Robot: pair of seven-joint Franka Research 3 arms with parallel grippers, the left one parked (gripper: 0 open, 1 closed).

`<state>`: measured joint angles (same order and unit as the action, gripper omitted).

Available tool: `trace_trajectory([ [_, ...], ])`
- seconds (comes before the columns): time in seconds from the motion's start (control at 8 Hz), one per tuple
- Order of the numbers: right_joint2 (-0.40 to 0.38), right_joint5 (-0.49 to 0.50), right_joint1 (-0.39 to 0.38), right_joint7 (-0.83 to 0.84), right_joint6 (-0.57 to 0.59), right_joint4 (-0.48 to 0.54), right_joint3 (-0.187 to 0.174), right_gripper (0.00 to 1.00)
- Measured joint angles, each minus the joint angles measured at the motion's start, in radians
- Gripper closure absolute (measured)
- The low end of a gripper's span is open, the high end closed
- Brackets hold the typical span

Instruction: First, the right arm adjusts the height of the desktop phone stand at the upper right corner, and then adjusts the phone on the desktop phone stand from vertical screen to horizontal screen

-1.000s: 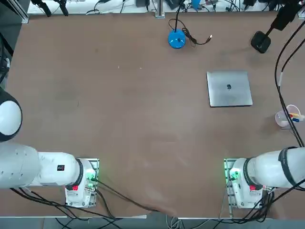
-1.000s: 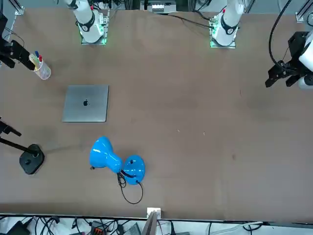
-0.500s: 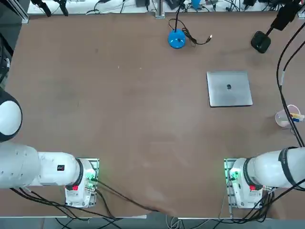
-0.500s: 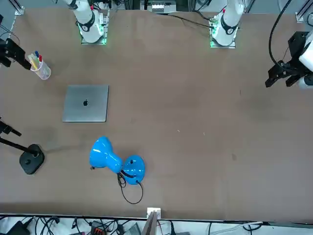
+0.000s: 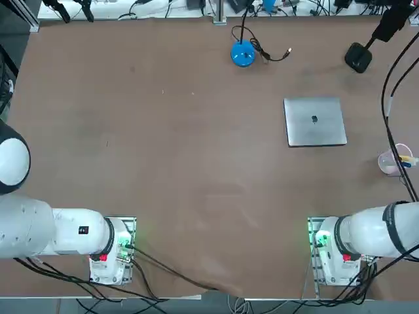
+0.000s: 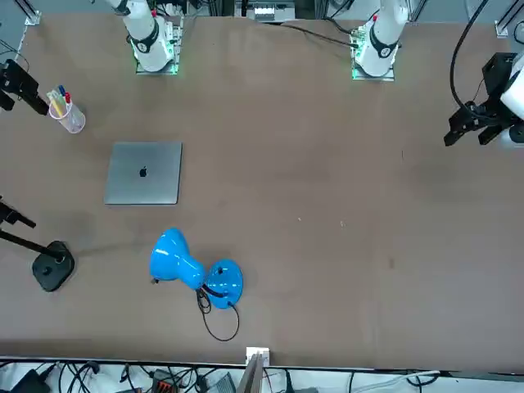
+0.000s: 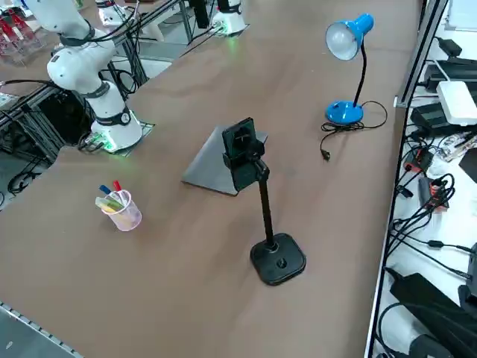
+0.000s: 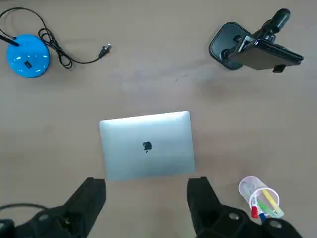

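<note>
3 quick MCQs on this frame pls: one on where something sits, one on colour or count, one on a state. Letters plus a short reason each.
1. Where does the clear cup of pens stand?
A. Beside the blue lamp
B. On the table between the right arm's base and the desktop phone stand
C. On the laptop

2. What colour is the desk lamp?
A. Blue
B. Red
C. White

3. How do the right gripper's fingers stand?
A. Shut on the phone
B. Shut on the cup
C. Open, holding nothing

Answers: B, the side view shows the cup apart from the silver laptop, with the desktop phone stand beyond it. A, base and shade are blue. C, the right gripper hangs above the laptop's edge with a clear gap; the phone sits upright in its stand.
</note>
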<state>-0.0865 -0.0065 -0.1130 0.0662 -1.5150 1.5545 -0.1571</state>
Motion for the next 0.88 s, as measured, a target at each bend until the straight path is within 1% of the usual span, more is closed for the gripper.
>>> trace_trajectory([
  [0.62, 0.010, -0.002, 0.001, 0.000, -0.005, -0.013, -0.001, 0.00],
  [0.88, 0.040, -0.008, 0.010, 0.000, -0.031, -0.045, -0.010, 0.00],
])
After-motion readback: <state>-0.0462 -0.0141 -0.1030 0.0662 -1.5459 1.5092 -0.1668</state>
